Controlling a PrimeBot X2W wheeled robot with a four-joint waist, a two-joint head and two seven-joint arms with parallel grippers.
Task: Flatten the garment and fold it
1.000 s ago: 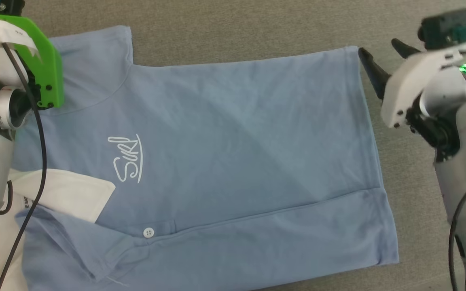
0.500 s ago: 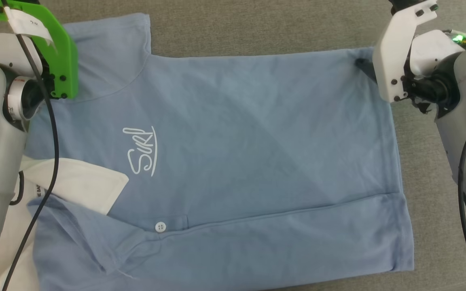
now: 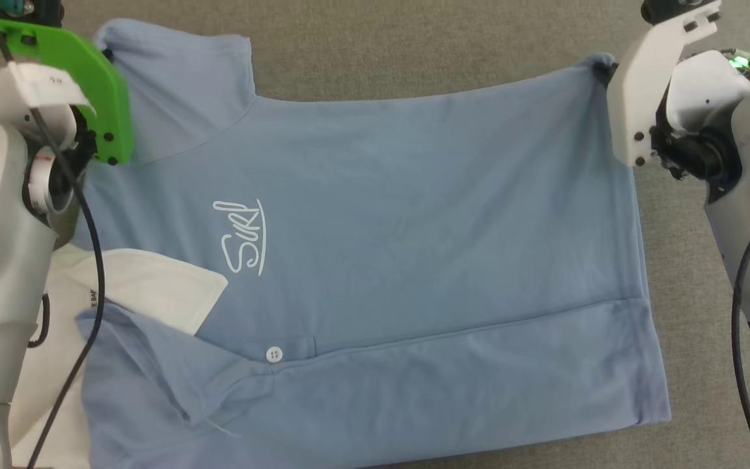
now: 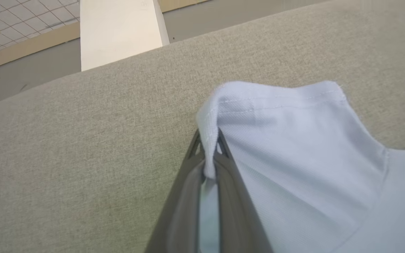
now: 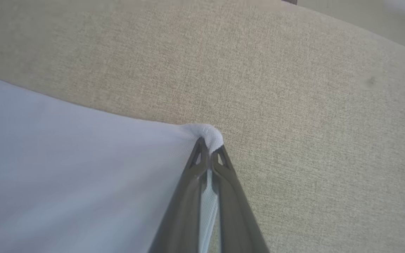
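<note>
Head view: light blue polo shirt (image 3: 414, 228) lying front-up, spread across the beige worktop (image 3: 414, 58), collar flipped open showing white lining. Left wrist view: left tool (image 4: 208, 136) pinched tight on the sleeve (image 4: 294, 140) hem corner. Right wrist view: right tool (image 5: 209, 146) clamped on a bunched shirt corner too.

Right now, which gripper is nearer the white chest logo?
Left. The left gripper pinches the sleeve, up-left of the logo in the head view; the right gripper pinches the hem corner, across the garment.
</note>
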